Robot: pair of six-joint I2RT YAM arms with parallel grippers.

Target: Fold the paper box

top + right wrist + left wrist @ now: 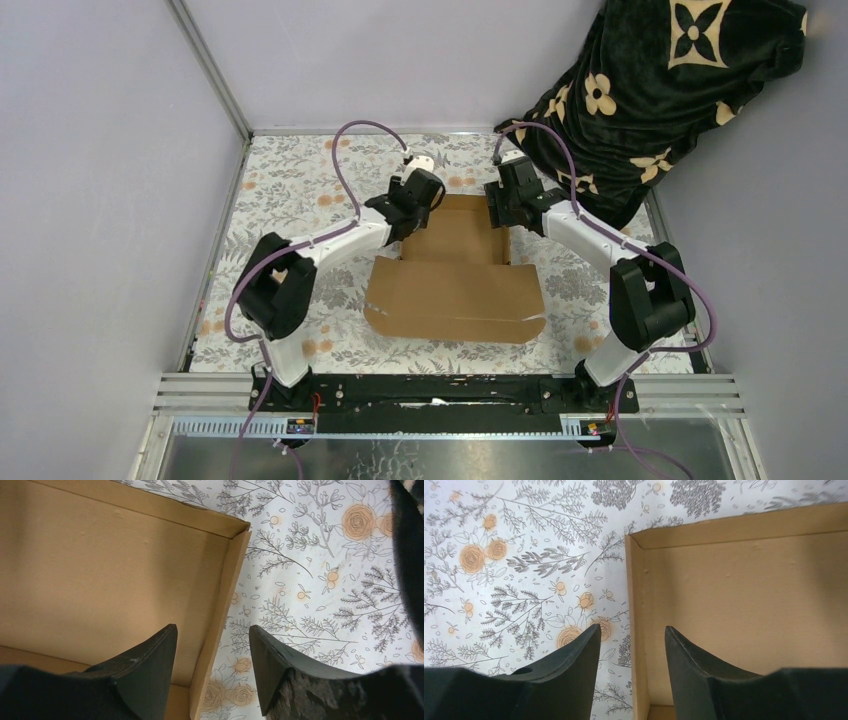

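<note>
Jaws, left and right, gape empty astride cardboard walls of the paper box (455, 290).

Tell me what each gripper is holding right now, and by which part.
Nothing is clamped. The left gripper and right gripper are open, each straddling a side wall of the paper box without closing on it.

Floral-print table (290, 190), two things on it.
Brown paper box (455, 285) at centre; dark flowered blanket (650, 90) at far right corner.
</note>
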